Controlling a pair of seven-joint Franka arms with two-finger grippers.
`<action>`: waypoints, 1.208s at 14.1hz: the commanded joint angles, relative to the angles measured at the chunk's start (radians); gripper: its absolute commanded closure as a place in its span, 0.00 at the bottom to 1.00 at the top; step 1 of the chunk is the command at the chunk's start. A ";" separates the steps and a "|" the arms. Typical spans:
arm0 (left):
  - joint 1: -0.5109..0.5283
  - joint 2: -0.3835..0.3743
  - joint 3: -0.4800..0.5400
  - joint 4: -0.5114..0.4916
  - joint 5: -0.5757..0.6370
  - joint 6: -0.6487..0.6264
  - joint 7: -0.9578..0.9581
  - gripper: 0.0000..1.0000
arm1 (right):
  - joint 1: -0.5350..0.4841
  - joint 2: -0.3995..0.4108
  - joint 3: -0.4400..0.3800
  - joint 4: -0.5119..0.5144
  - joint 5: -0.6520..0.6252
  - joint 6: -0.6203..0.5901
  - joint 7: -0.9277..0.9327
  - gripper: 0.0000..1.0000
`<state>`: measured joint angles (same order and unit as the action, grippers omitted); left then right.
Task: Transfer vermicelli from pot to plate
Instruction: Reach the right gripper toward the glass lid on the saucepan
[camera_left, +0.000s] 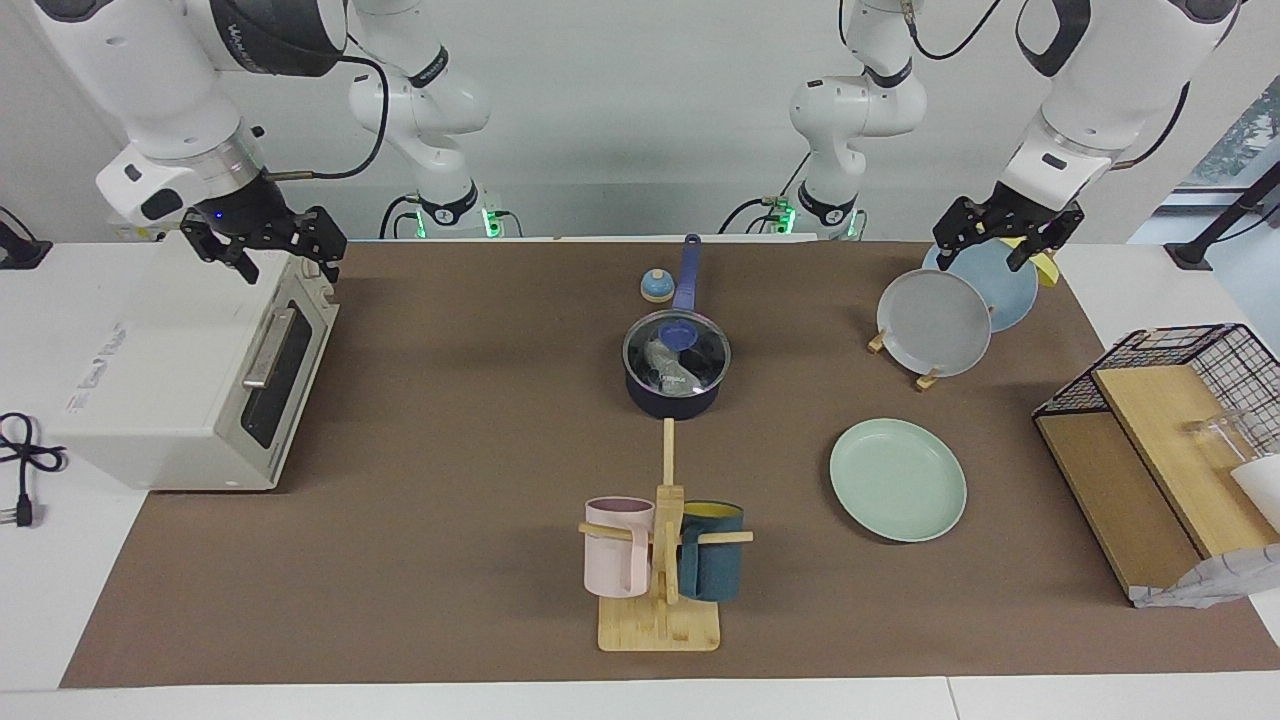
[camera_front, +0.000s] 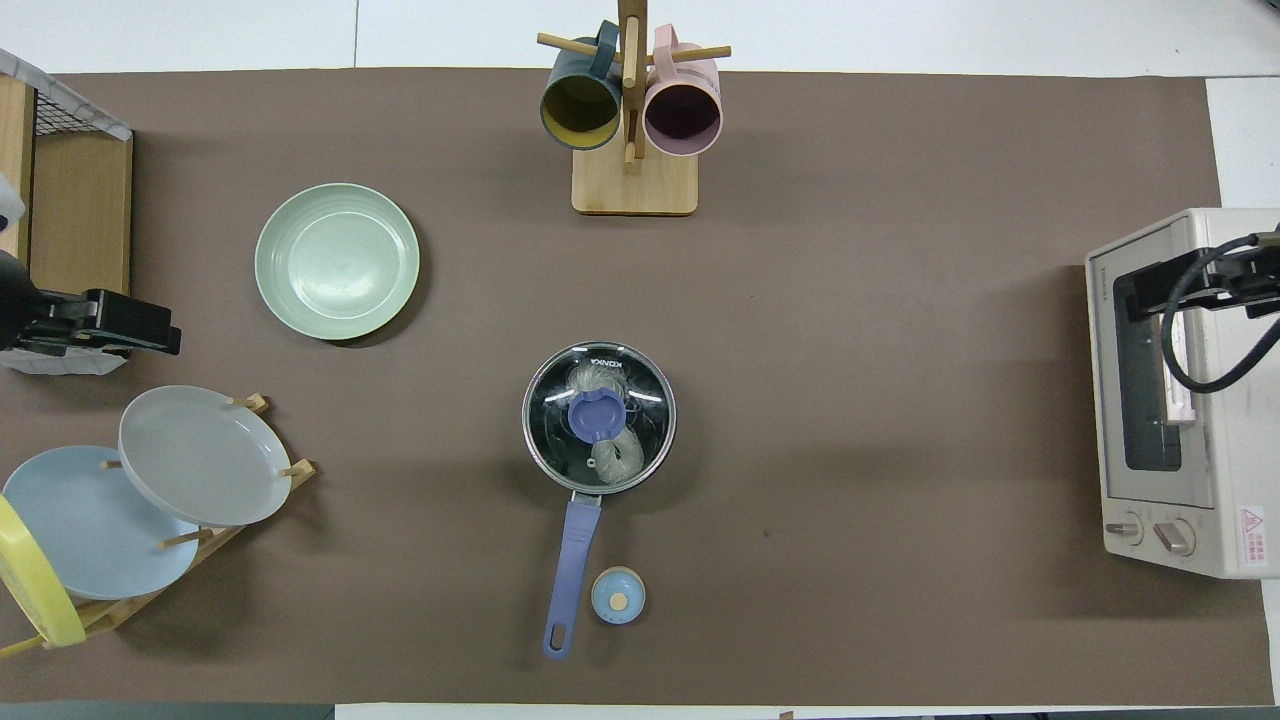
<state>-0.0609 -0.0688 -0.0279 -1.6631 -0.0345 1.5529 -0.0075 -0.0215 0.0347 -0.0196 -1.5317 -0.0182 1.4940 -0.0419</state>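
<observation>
The dark navy pot (camera_left: 676, 398) stands mid-table with its long blue handle (camera_front: 570, 575) pointing toward the robots. A glass lid with a blue knob (camera_front: 597, 413) sits on it. The whitish vermicelli (camera_front: 616, 456) lies inside and shows through the lid, also in the facing view (camera_left: 662, 358). The mint-green plate (camera_left: 898, 480) lies flat and bare, farther from the robots than the pot, toward the left arm's end. My left gripper (camera_left: 995, 250) hangs open and empty near the plate rack. My right gripper (camera_left: 265, 255) hangs open and empty over the toaster oven.
A wooden rack (camera_left: 928, 378) holds a grey plate (camera_left: 935, 322), a light blue plate and a yellow one. A mug tree (camera_left: 660, 560) with a pink and a dark teal mug stands farther out. There is also a toaster oven (camera_left: 190, 370), a small blue bell-shaped thing (camera_left: 656, 286) and a wire-and-wood shelf (camera_left: 1160, 430).
</observation>
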 joint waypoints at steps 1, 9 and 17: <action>-0.007 -0.003 0.003 0.011 -0.012 0.004 -0.014 0.00 | -0.005 -0.004 0.004 0.004 0.001 -0.014 0.004 0.00; -0.007 -0.005 0.003 0.009 -0.030 0.007 -0.014 0.00 | 0.060 -0.012 0.010 -0.004 0.011 -0.011 0.026 0.00; -0.005 -0.005 0.003 0.006 -0.030 0.010 -0.011 0.00 | 0.362 0.204 0.020 0.277 0.018 -0.132 0.413 0.00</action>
<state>-0.0609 -0.0688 -0.0281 -1.6608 -0.0527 1.5542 -0.0083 0.2801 0.1190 0.0043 -1.3947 -0.0162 1.4090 0.2935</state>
